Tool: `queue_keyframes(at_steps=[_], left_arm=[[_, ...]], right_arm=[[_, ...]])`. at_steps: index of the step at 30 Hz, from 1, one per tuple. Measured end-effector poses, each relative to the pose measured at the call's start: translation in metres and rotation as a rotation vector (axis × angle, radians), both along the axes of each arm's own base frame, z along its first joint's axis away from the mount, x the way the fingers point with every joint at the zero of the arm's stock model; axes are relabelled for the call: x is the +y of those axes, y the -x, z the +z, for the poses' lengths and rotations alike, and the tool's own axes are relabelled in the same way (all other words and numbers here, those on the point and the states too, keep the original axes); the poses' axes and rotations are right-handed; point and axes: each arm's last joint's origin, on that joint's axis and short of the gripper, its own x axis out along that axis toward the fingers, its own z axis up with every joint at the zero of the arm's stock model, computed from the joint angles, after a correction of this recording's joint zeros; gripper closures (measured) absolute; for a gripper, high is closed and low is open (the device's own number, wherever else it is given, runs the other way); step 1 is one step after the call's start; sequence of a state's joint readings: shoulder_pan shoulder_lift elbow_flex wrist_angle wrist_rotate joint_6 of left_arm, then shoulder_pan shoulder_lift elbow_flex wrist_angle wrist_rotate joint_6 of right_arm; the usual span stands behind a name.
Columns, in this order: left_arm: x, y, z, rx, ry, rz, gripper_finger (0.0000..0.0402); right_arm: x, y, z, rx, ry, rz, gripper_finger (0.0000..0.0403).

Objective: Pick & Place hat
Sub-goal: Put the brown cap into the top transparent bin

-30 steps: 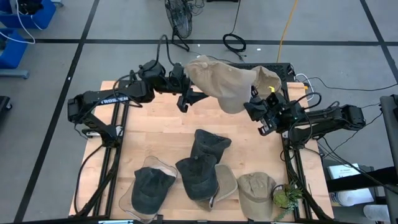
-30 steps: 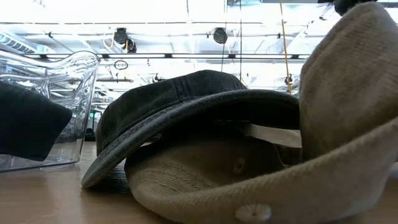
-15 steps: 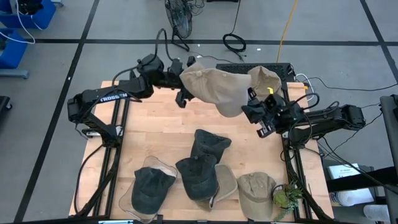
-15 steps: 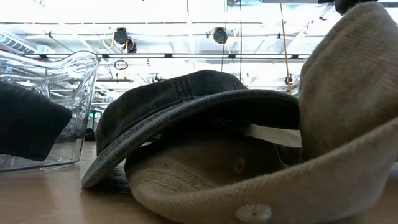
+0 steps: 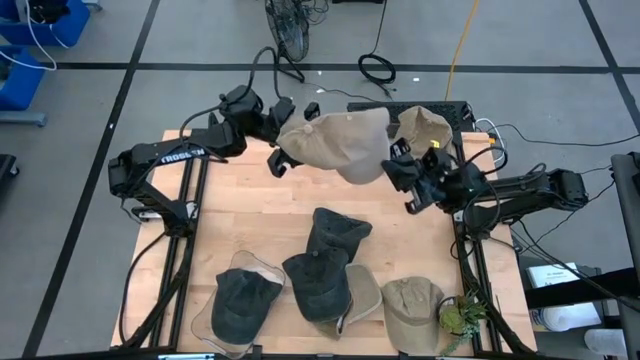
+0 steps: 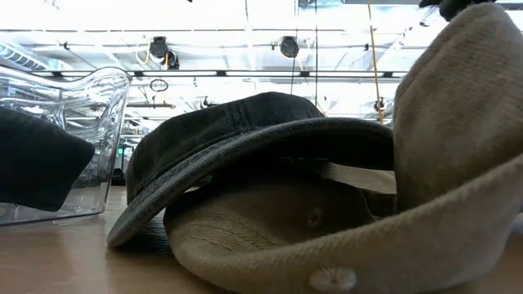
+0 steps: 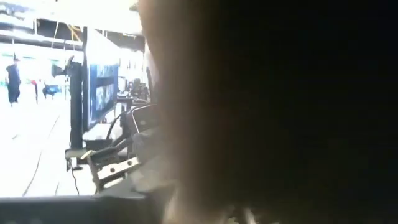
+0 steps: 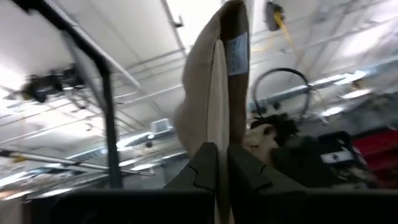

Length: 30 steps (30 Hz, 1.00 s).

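- Right gripper (image 5: pixel 398 163): jaws clenched on the edge of the raised tan cloth cap (image 5: pixel 335 145); the right wrist view shows the tan fabric (image 8: pixel 214 99) pinched between the two dark fingers (image 8: pixel 202 163).
- Left gripper (image 5: pixel 283 135): at the opposite side of the same cap, touching or partly under it; whether its jaws grasp the cloth cannot be told. The left wrist view is mostly filled by blurred tan cloth.
- Tan cloth cap: held in the air between the two grippers, above the far part of the pale wooden tabletop (image 5: pixel 250 220).
- Second tan cap (image 5: pixel 423 124): at the far right edge of the tabletop, just behind the right gripper.
- Dark grey caps (image 5: pixel 328 260): two overlapping near the tabletop's middle.
- Dark cap in a clear plastic holder (image 5: pixel 240 300): near left.
- Two more tan caps (image 5: pixel 412 305): one near right, beside a small green plant (image 5: pixel 458 316), the other partly under a dark grey cap.
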<state>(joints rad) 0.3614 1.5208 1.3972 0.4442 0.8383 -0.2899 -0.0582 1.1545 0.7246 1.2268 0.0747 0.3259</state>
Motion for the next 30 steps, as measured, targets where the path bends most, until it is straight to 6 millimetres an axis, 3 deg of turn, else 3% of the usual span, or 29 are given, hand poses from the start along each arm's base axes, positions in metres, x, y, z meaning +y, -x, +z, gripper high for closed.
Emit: queue_keyframes(at_steps=[7,13,20,24,27,30], left_arm=[[0.005,0.003,0.000,0.024,0.023,-0.019,0.0377],[0.017,0.013,-0.005,0.161,0.094,0.008,0.0389],[0.028,0.033,-0.010,0.308,0.128,-0.031,0.0394],[0.027,0.035,-0.014,0.332,0.113,-0.053,0.0393],[0.022,0.033,-0.013,0.329,0.102,-0.094,0.0392],[0.014,0.030,-0.011,0.299,0.074,-0.129,0.0394]], right_arm=[[-0.006,-0.008,-0.013,0.154,-0.144,-0.144,0.0353],[-0.007,-0.011,-0.026,0.341,-0.151,-0.169,0.0278],[-0.006,0.006,-0.031,0.539,-0.193,-0.172,0.0184],[-0.011,0.013,-0.026,0.514,-0.201,-0.190,0.0140],[-0.019,0.011,-0.032,0.559,-0.227,-0.204,0.0113],[-0.030,0.003,-0.042,0.600,-0.268,-0.101,0.0096]])
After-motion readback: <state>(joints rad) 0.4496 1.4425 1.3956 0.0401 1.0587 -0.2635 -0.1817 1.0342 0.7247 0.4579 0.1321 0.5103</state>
